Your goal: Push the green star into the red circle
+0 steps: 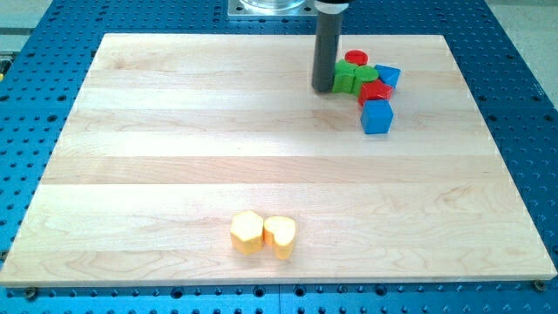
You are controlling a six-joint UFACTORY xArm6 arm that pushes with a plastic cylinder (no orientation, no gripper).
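Note:
My tip (323,88) stands on the board at the view's upper right, touching the left side of a green block (346,79). That green block and a second green block (366,76) sit side by side; which is the star I cannot tell. The red circle (356,58) lies just above them, touching. A red block (376,93) sits below the greens. A blue block (388,76) is to their right and a blue cube (377,116) is at the bottom of the cluster.
A yellow hexagon block (247,232) and a yellow heart block (280,235) sit together near the view's bottom centre. The wooden board (174,157) lies on a blue perforated table (523,78).

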